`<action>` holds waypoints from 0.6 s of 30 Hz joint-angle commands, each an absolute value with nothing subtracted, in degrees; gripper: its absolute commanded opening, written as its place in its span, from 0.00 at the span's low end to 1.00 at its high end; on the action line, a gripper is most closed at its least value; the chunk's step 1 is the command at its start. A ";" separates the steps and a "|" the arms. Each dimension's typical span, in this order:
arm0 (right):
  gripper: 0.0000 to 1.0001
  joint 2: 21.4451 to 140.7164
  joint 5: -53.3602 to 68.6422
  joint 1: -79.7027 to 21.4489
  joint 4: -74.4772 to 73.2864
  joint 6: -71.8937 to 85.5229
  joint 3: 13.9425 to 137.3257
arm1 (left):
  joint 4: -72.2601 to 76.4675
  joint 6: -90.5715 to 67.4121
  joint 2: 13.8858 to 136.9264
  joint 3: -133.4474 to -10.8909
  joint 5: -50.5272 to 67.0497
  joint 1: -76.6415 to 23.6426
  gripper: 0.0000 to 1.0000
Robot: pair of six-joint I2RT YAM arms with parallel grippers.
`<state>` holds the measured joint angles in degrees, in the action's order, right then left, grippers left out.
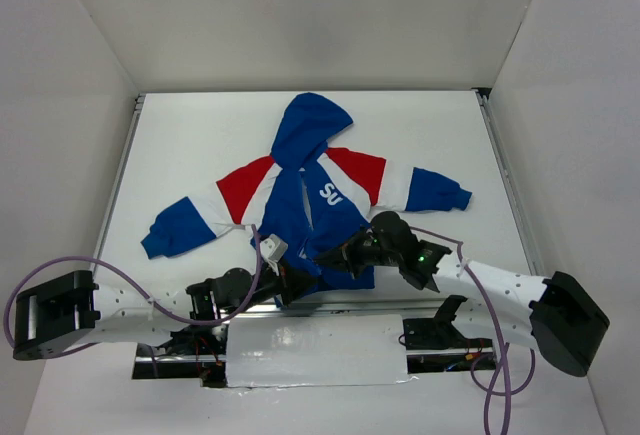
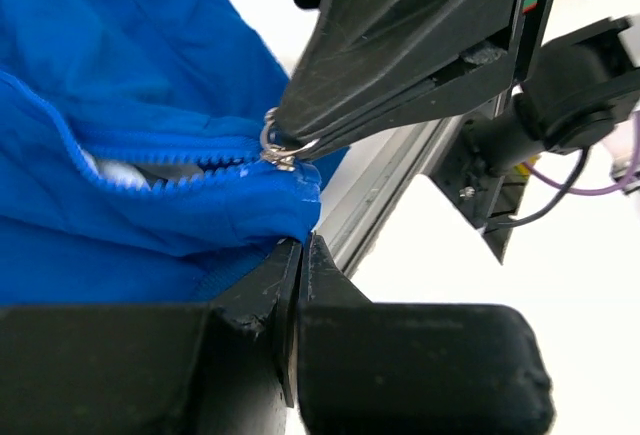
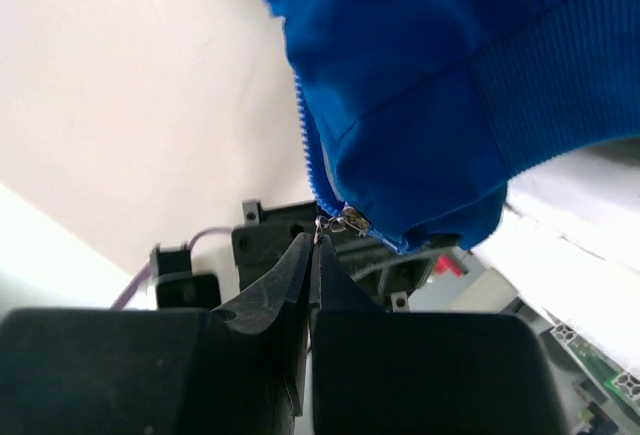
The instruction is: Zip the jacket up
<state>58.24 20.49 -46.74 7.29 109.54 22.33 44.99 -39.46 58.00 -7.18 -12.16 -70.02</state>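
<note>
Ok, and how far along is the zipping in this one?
Done: jacket laid flat, the slider sits at the hem. In hand: left gripper, jaws shut on the hem fabric; right gripper, jaws shut on the pull ring. To do: the whole pull; the teeth above the slider are still apart.

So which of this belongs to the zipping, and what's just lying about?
In the job: jacket, zip pull, left gripper shut on the jacket, right gripper shut on the zip pull.
Lying about: purple cable, white panel.
</note>
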 commanded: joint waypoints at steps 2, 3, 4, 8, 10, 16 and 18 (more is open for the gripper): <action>0.00 63.27 6.94 -43.51 14.50 107.41 34.00 | 37.26 -40.69 60.81 -5.89 -2.55 -72.77 0.00; 0.00 65.98 7.20 -43.51 14.07 107.32 37.15 | 38.22 -40.87 61.52 -5.80 -2.20 -73.03 0.00; 0.00 67.22 7.29 -43.42 13.54 107.31 38.83 | 38.58 -40.96 61.70 -5.71 -2.11 -73.56 0.00; 0.00 73.63 5.72 -43.51 11.52 107.93 45.07 | 39.81 -41.22 63.10 -5.71 -1.58 -74.79 0.00; 0.00 75.14 4.31 -42.98 10.03 108.28 46.57 | 39.64 -41.13 63.63 -6.24 -1.49 -75.84 0.00; 0.00 76.20 0.97 -42.45 8.62 108.38 47.46 | 40.25 -41.84 63.81 -5.80 -2.90 -77.78 0.00; 0.00 74.28 0.09 -43.24 7.12 106.97 46.85 | 37.20 -42.71 61.71 -6.15 -4.38 -77.96 0.00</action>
